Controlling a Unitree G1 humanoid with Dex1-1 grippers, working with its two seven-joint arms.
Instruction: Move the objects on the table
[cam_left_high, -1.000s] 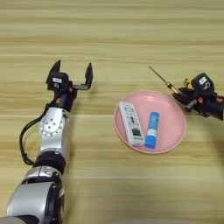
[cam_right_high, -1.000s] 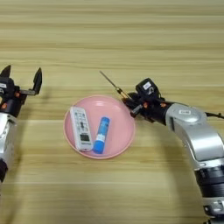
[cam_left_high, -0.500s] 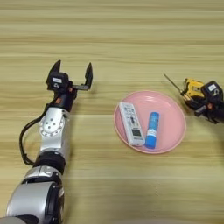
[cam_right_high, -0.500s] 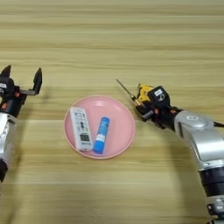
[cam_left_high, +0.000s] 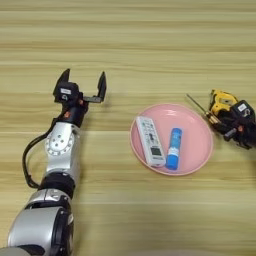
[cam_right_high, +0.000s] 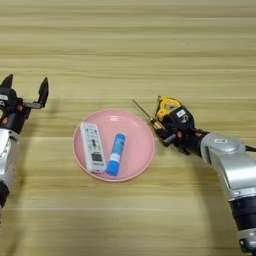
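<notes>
The remote (cam_right_high: 93, 147) and blue tube (cam_right_high: 116, 153) lie side by side in the pink plate (cam_right_high: 140, 160), both long ways pointing away from the robot. Right of the plate, the right pincer (cam_right_high: 167, 131) holds the thin stick beside the tape measure (cam_right_high: 165, 106). The slanting stick moves with the pincer. The left pincer (cam_left_high: 82, 87) waits wide open, far left on the bench (cam_left_high: 150, 40).
</notes>
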